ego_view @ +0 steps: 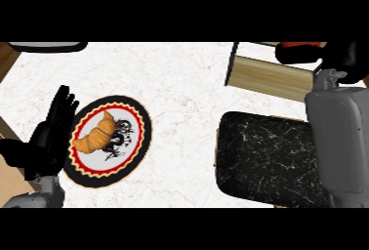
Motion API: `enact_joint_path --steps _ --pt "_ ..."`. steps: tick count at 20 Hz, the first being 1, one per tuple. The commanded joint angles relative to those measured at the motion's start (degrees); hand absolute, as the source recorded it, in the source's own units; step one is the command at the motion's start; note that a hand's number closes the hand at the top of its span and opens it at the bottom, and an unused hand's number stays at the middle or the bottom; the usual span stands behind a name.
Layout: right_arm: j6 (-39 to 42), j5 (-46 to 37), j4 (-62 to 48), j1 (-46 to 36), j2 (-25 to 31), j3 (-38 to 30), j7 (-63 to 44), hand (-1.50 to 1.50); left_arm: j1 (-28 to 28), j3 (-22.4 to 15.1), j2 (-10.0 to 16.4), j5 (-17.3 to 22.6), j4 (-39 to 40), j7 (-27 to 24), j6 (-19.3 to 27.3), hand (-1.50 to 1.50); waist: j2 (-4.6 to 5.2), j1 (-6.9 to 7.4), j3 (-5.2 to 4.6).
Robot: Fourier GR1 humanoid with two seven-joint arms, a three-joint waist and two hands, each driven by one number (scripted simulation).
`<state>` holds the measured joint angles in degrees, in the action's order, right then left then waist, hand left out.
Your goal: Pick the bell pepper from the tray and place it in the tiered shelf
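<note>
The red bell pepper [299, 45] is seen at the frame's upper right, over the wooden tiered shelf [267, 73], off the black speckled tray [267, 156], with the right hand [344, 56] curled round it. It is judged light, stiff and slippery; its broad sides are best gripped. The left hand [54, 122] rests open at left.

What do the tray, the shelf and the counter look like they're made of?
Tray: black with white veins, perhaps polished stone or a print of it. Shelf: light wood, going by its grain lines, matt. Counter: white marble look, faint veins.
</note>
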<state>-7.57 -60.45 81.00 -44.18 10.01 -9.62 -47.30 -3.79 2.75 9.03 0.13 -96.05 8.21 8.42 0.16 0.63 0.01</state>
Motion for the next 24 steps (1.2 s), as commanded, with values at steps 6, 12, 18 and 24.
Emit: enact_joint_path --steps 6,12,18,24 --pt "-12.92 1.96 -16.12 -3.98 1.76 -2.53 9.98 1.50 -4.23 2.15 0.75 -0.68 2.51 1.04 -0.06 0.00 0.02 -0.16 -0.01" --pt "-22.02 6.39 -28.91 -7.21 2.57 -8.59 15.13 1.50 -3.69 1.54 0.05 -0.40 0.43 2.74 -0.11 0.00 0.23 0.38 0.02" --pt "-18.47 12.63 -41.38 -15.07 6.72 -11.76 20.47 -1.50 1.27 0.04 -1.55 -0.63 -1.78 0.16 -0.78 0.00 0.22 0.76 0.00" --pt "-18.01 18.49 -43.80 -17.63 9.09 -13.74 26.77 -1.50 -0.72 0.09 -1.58 -1.80 -1.82 0.97 -0.24 0.00 0.17 0.52 0.01"
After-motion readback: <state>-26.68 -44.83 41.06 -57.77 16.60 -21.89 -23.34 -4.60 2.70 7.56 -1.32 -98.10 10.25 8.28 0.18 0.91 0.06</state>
